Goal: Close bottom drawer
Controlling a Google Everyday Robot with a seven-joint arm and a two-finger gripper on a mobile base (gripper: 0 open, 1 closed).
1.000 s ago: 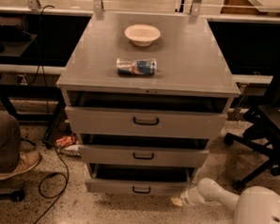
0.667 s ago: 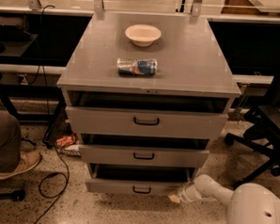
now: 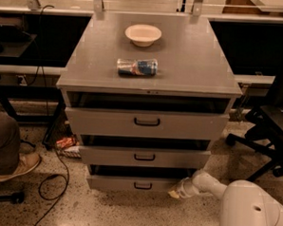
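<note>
The bottom drawer (image 3: 114,183) is the lowest of three grey drawers in the cabinet (image 3: 150,82). Its short front panel carries a small black loop handle (image 3: 142,185) and stands out a little from the cabinet. All three drawers are partly open. My gripper (image 3: 176,192) is at the end of my white arm (image 3: 209,183), low on the floor at the right end of the bottom drawer's front, touching or almost touching it.
A white bowl (image 3: 143,34) and a lying can (image 3: 136,67) sit on the cabinet top. A person's leg and shoe (image 3: 10,162) are at the left, with cables (image 3: 52,181) on the floor. An office chair base (image 3: 261,140) stands at the right.
My arm has moved left, bringing the gripper up to the right end of the bottom drawer front. The drawer front seems pushed in slightly.
</note>
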